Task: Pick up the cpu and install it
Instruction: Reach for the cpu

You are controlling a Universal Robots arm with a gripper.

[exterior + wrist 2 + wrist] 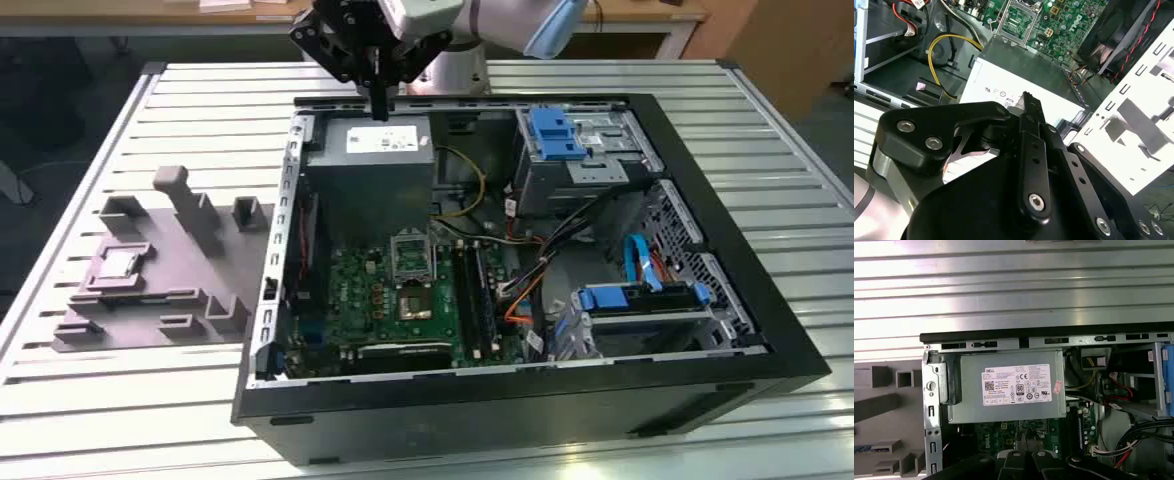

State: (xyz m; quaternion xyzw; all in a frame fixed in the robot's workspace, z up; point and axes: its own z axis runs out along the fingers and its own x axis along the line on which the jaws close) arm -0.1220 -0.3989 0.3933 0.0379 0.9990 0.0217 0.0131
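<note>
Two fingers (1029, 130) pressed together, empty, above the white-labelled power supply (367, 185).

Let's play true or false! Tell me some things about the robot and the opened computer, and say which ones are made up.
1. The cpu lies on the grey fixture, outside the computer case. True.
2. The gripper is holding the cpu. False: the cpu is on the grey fixture, and the gripper hangs over the power supply.
3. The computer case is closed up. False: it is open, and the green motherboard is showing.
4. A yellow cable runs inside the computer case. True.
</note>
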